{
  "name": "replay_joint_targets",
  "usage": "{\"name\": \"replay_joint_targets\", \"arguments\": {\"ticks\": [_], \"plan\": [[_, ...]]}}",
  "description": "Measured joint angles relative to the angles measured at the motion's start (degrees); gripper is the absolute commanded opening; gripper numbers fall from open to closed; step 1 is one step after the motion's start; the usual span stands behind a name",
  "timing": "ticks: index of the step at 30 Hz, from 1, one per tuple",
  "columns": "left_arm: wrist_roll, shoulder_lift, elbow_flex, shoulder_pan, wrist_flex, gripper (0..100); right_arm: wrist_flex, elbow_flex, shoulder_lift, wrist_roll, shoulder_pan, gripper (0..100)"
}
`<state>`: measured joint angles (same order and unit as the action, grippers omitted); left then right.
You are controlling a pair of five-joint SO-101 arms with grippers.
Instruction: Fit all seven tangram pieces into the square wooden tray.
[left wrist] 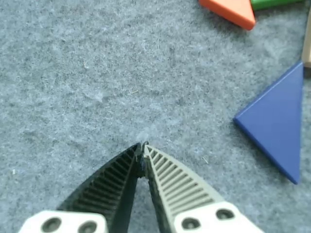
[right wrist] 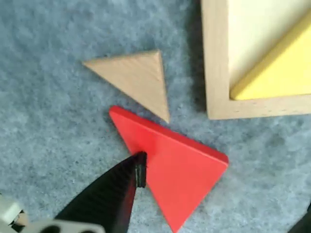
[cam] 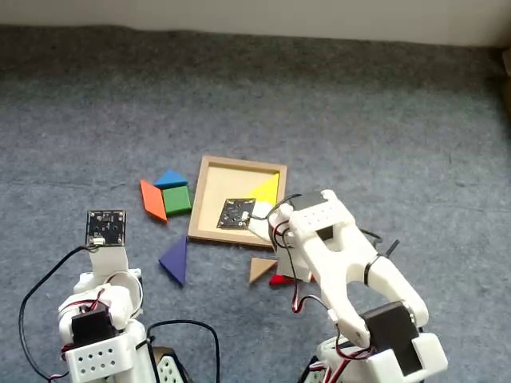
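Note:
The square wooden tray (cam: pixel 209 209) lies mid-table with a yellow triangle (cam: pixel 267 189) along its right side. To its left are an orange parallelogram (cam: pixel 152 199), a small blue triangle (cam: pixel 170 178) and a green square (cam: pixel 177 199). A dark blue triangle (cam: pixel 175 259) lies nearer me. My right gripper (right wrist: pixel 219 195) is open low over the red triangle (right wrist: pixel 180 170), and one black fingertip (right wrist: pixel 139 168) touches its edge. A plain wooden triangle (right wrist: pixel 133 75) lies beside the red one. My left gripper (left wrist: pixel 143 148) is shut on nothing above the carpet, left of the dark blue triangle (left wrist: pixel 274 128).
Grey carpet covers the whole table. The right arm (cam: pixel 343 255) stretches over the tray's near right corner (right wrist: pixel 216 104). The left arm (cam: pixel 100 311) stands at the near left, with cables trailing beside it. Open carpet lies beyond the tray.

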<state>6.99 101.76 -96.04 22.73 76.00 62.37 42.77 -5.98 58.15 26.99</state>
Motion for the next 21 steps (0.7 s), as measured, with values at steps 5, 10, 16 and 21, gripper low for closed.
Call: {"name": "replay_joint_targets", "arguments": {"ticks": [5,10,16,21], "plan": [[0.00,0.00,0.00,0.00,0.00,1,-1.32,0.88,0.70,0.35,-0.62,47.2],[0.00,0.00,0.00,0.00,0.00,1,0.62,0.62,0.09,0.26,-1.32,47.2],[0.00,0.00,0.00,0.00,0.00,1,5.89,2.37,-11.08,0.26,-1.41,47.2],[0.00,0.00,0.00,0.00,0.00,1,5.19,10.37,-18.02,0.26,-0.62,47.3]]}}
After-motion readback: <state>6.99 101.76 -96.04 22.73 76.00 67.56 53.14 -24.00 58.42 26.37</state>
